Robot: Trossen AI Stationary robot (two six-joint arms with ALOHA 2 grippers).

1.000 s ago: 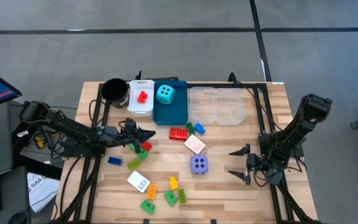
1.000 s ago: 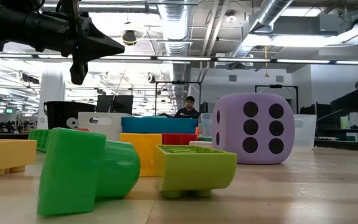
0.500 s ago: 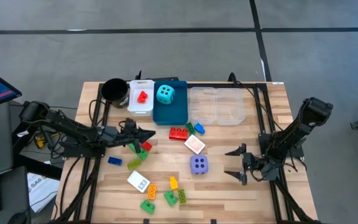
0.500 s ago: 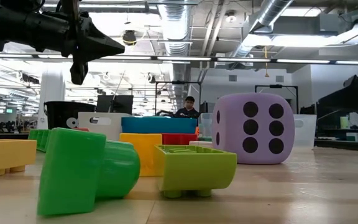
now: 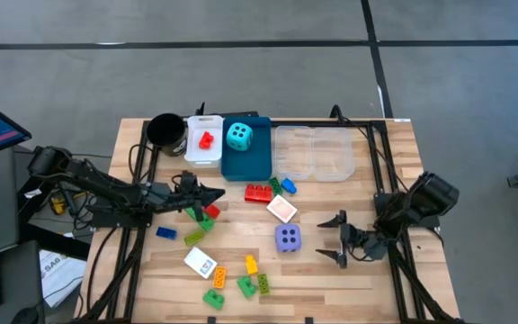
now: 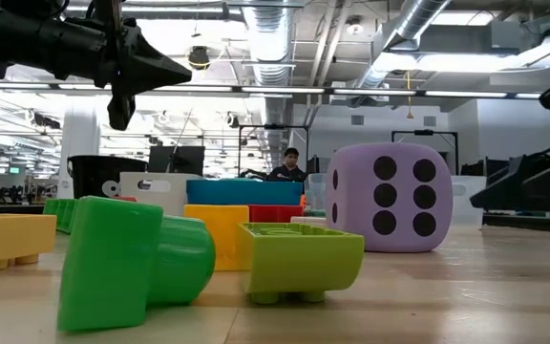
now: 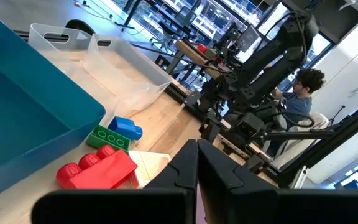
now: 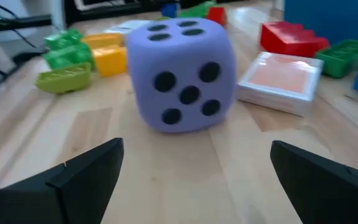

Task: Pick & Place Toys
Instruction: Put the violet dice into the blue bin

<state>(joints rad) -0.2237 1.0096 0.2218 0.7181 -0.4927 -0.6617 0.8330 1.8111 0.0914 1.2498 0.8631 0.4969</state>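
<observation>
The purple foam die (image 5: 287, 238) rests on the wood right of centre, and it stands in the upper middle of the right wrist view (image 8: 182, 74). My right gripper (image 5: 336, 239) stands open just right of it, low over the table, fingers pointing at it and apart from it. Well above the table's left half, my left gripper (image 5: 218, 195) is shut on nothing, over a green and a red brick (image 5: 207, 214). A cyan die (image 5: 238, 136) sits in the blue tray (image 5: 257, 165). One red brick (image 5: 206, 139) lies in the white tray (image 5: 196, 153). A pink-and-white card (image 5: 282, 209) lies near the purple die.
Loose bricks (image 5: 245, 286) and a second card (image 5: 200, 263) lie near the front edge. Red, green and blue bricks (image 5: 259, 192) lie before the blue tray. Clear trays (image 5: 313, 153) and a black cup (image 5: 165, 132) stand at the back. A person (image 6: 289, 164) sits far behind.
My right gripper has moved toward the table's left, closer to the purple die, and sunk lower. It has stayed open.
</observation>
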